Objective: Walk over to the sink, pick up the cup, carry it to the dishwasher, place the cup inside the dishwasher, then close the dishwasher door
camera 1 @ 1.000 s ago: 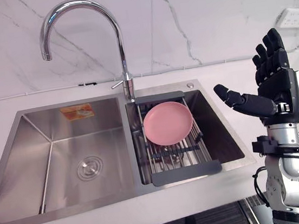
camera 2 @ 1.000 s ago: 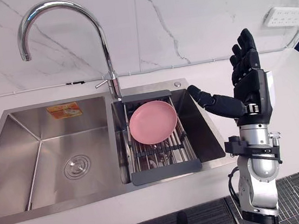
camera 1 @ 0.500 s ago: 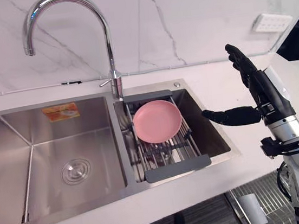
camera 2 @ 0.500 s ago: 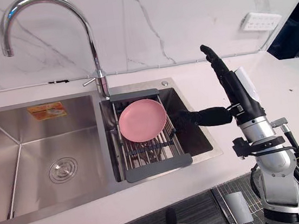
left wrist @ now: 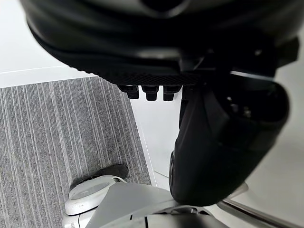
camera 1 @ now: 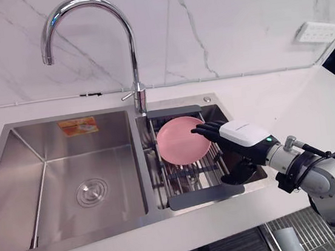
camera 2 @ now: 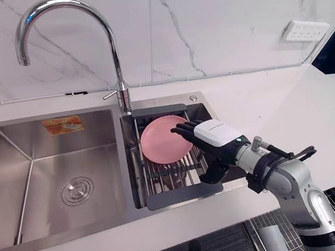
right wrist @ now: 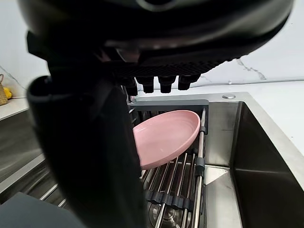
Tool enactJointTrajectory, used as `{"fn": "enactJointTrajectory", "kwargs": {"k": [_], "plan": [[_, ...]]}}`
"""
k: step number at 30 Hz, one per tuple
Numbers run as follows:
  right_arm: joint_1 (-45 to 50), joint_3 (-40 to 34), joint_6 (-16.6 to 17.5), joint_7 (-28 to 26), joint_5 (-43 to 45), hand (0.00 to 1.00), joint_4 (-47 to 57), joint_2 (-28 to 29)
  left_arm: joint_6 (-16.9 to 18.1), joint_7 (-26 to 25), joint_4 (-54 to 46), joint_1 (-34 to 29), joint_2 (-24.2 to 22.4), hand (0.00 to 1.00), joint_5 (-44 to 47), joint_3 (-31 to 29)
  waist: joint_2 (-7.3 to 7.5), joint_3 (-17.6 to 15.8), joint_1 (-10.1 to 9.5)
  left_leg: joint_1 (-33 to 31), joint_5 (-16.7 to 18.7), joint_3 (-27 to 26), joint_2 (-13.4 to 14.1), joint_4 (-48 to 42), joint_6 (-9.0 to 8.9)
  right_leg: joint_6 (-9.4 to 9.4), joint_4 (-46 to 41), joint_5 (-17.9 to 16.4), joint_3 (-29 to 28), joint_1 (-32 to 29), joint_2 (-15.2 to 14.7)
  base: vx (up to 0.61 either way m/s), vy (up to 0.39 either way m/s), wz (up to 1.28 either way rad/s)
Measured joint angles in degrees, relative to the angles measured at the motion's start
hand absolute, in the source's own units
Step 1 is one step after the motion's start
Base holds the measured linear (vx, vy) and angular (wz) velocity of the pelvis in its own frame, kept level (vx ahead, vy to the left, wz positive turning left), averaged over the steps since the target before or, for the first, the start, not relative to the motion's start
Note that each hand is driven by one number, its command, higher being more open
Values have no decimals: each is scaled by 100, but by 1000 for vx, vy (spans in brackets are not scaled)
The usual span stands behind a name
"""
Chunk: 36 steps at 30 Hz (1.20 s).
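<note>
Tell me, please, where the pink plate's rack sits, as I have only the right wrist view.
Observer: The rack spans the right basin of a double sink; the pink plate lies at its far end.
Operator: How does the right hand stand over it?
Observer: The right hand reaches in from the right, fingers straight above the plate's right edge; I cannot tell whether they touch it.
Operator: And the left hand?
Observer: The left hand hangs over grey carpet.
</note>
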State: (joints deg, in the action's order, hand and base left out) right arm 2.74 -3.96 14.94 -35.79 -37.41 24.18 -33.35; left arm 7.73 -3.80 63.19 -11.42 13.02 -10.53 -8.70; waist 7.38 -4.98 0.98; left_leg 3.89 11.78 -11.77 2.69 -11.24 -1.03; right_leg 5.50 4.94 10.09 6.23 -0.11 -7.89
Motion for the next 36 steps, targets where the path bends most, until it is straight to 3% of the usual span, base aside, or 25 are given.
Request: {"fn": "enactJointTrajectory", "kwargs": {"k": [8, 24, 32, 33, 36], "plan": [[0, 1, 90, 92, -485, 100, -149, -15, -5, 1, 28, -9, -54, 100, -25, 9, -52, 81, 9, 66, -152, 43, 28, 207, -58, -22, 11, -12, 44, 0, 26, -40, -40, 3], [-43, 6, 364, 1714, -1180, 100, -525, 51, -2, -6, 24, -37, -88, 100, -85, 39, -87, 134, 8, 71, -185, 61, 27, 290, -67, -36, 8, -22, 69, -15, 32, -10, -6, 0], [-43, 268, 415, 1876, -1208, 100, -962, 116, -2, -5, -10, -58, -84, 100, -84, 273, -202, 190, 12, 40, -241, 161, 29, 329, -82, -44, 29, -32, 183, -11, 27, -42, -32, 6], [-44, 445, 440, 1944, -1217, 100, -1446, 186, 5, -2, -32, -55, -139, 100, -77, 381, -335, 229, 0, 13, -317, 189, 35, 446, -100, -49, 33, -35, 236, -85, 38, -152, -117, 7], [-44, 447, 440, 1945, -1217, 100, -1446, 187, 5, -2, -34, -55, -140, 100, -77, 381, -335, 229, 0, 13, -320, 190, 35, 450, -102, -49, 33, -35, 238, -84, 38, -62, -44, 2]]}}
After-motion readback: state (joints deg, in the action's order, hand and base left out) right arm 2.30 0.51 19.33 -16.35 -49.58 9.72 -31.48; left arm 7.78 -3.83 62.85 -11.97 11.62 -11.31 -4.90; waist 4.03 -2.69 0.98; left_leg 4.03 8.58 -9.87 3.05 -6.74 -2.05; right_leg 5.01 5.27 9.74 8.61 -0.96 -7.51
